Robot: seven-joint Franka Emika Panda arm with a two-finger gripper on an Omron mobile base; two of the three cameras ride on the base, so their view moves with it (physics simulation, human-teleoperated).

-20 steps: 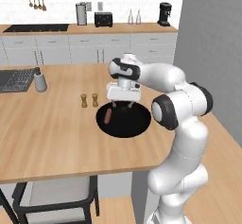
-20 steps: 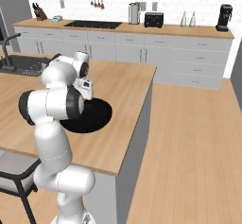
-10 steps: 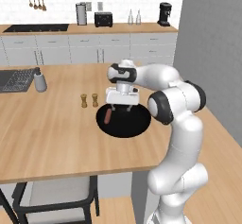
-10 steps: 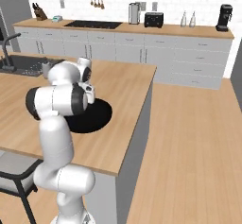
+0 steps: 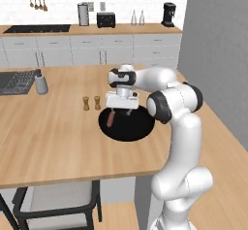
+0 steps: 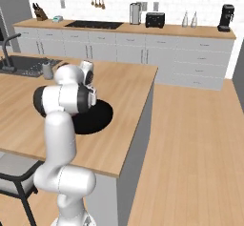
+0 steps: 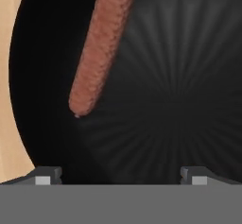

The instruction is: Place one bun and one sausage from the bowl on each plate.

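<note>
The wide black bowl lies on the wooden island, and from the other side the bowl shows partly behind my arm. One reddish-brown sausage lies in its left part. My gripper hangs open just above the bowl, a little right of the sausage, holding nothing. In the hand view the sausage runs slantwise at upper left over the dark bowl floor, clear of both fingertips. The bun and the plates are out of view.
Two small wooden shakers stand just left of the bowl. A grey bottle and the sink are at far left. The island's edge drops off to the right. A stool sits below the front edge.
The hand has sunk a little lower over the bowl, with its jaws staying wide. The sausage has not moved.
</note>
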